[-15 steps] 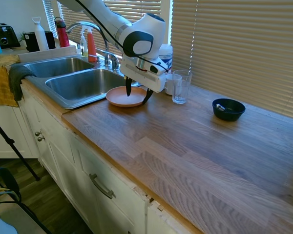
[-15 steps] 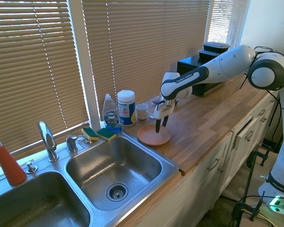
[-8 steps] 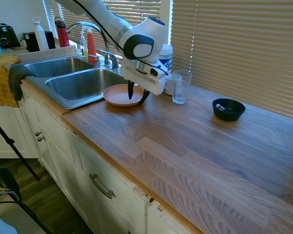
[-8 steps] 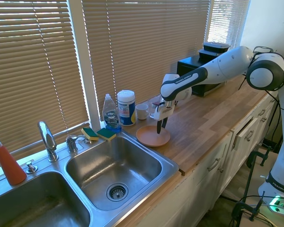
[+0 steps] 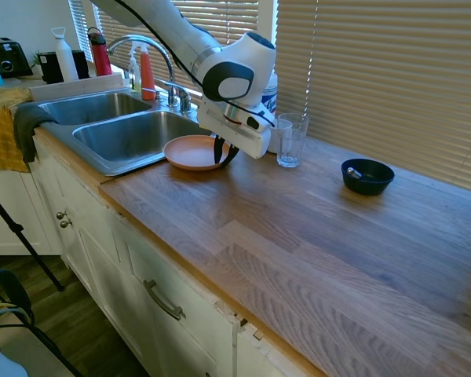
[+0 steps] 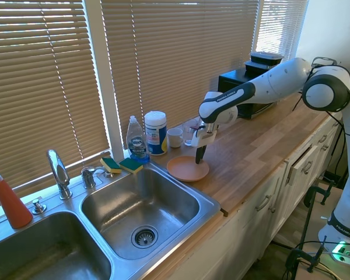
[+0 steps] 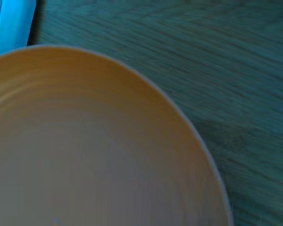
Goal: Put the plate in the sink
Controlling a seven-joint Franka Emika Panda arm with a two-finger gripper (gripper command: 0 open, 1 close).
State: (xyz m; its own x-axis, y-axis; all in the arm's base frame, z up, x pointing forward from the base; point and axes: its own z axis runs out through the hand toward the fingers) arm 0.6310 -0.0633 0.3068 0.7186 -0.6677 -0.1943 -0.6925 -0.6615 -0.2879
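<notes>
over the last second the tool closed onto the rim of the round salmon-pink plate and dragged it across the wooden desk toward the stainless steel sink; basin not yet reached.

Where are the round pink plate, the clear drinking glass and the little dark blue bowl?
Round pink plate (image 5: pixel 190 151), first exterior view, on its flat middle.
Clear drinking glass (image 5: pixel 291 141), first exterior view, on its side wall.
Little dark blue bowl (image 5: pixel 367 176), first exterior view, on its inside.
</notes>
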